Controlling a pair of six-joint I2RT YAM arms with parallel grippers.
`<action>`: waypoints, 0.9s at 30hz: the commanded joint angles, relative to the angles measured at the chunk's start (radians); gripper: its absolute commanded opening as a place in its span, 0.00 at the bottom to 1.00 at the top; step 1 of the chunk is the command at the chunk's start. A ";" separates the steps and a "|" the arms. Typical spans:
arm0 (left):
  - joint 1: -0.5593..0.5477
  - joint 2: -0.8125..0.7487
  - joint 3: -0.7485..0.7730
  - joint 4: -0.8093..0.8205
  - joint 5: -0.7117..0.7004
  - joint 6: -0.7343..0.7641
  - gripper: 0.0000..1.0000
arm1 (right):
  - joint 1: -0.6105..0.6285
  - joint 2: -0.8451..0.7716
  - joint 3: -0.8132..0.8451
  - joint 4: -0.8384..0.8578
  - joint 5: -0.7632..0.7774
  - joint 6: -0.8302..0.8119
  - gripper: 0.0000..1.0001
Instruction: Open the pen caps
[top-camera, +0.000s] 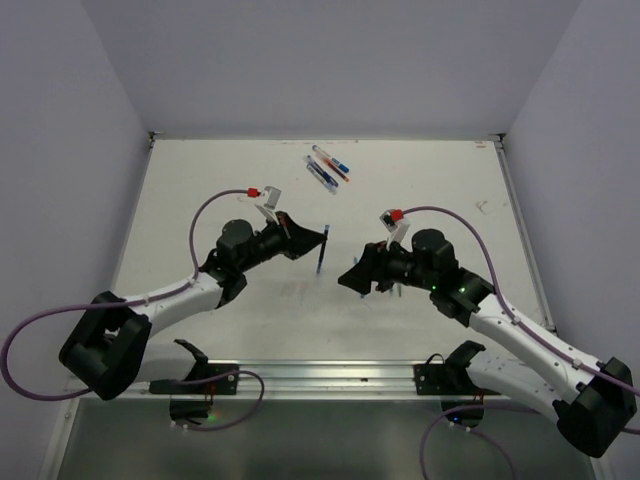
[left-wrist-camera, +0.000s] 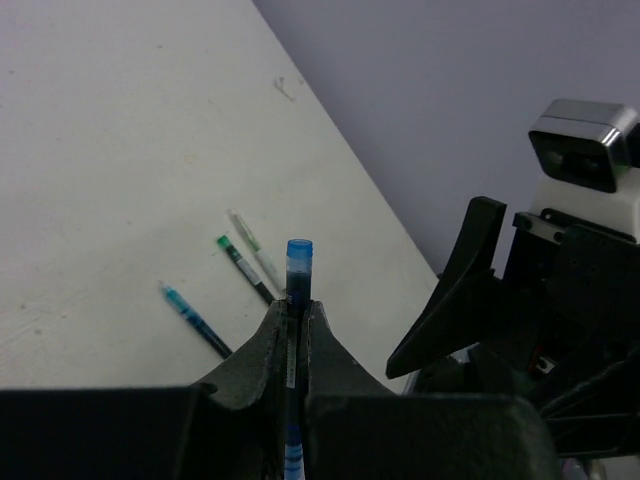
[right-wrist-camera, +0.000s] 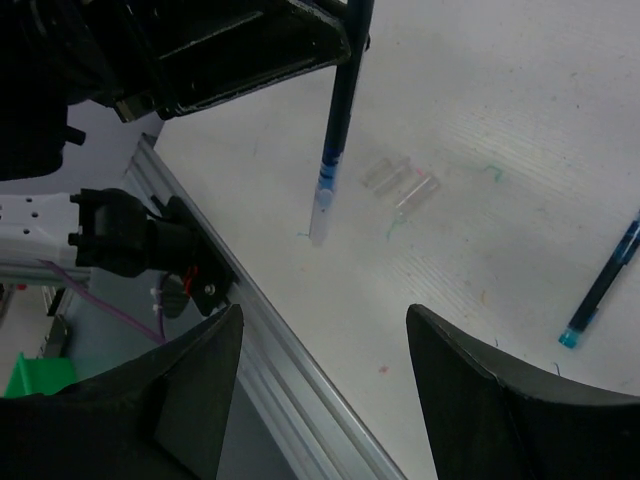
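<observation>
- My left arm reaches from its near-left base toward the middle of the table (top-camera: 200, 180), its wrist turned to the right.
- The left gripper (top-camera: 320, 238) is pressed together on a pen (top-camera: 322, 252), which it holds off the table. In the top view the pen runs near-to-far.
- From the left wrist, the fingers (left-wrist-camera: 262, 345) pinch the barrel partway along. The blue cap (left-wrist-camera: 299, 262) sticks out just past the tips, on the pen.
- My right arm comes in from the near-right base, elbow bent, its wrist pointing left at the held pen.
- The right gripper (top-camera: 348, 277) stands spread with nothing between its fingers (right-wrist-camera: 200, 400). It sits near the pen but apart from it.
- From the right wrist, the pen's clear lower end hangs well above the table.
- The pen's upper end is cut off by that view's top edge, and the left gripper's body is a dark mass there.
- A few loose pens (top-camera: 328, 168) lie together at the far middle, well apart from both grippers.
- Another pen (right-wrist-camera: 603, 288) lies at the right edge of the right wrist view, partly cut off.
- Faint clear shapes (right-wrist-camera: 395, 182) appear beside the held pen's lower end, and I cannot make them out.
- The metal rail (right-wrist-camera: 270, 340) runs along the near edge.
</observation>
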 joint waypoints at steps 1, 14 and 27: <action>-0.038 0.030 0.003 0.238 0.001 -0.149 0.00 | 0.005 -0.041 -0.040 0.235 -0.043 0.070 0.70; -0.114 0.163 0.026 0.442 0.032 -0.334 0.00 | 0.004 0.023 -0.017 0.297 0.020 0.061 0.59; -0.134 0.151 0.006 0.472 0.024 -0.366 0.00 | 0.005 0.054 -0.037 0.337 0.034 0.075 0.43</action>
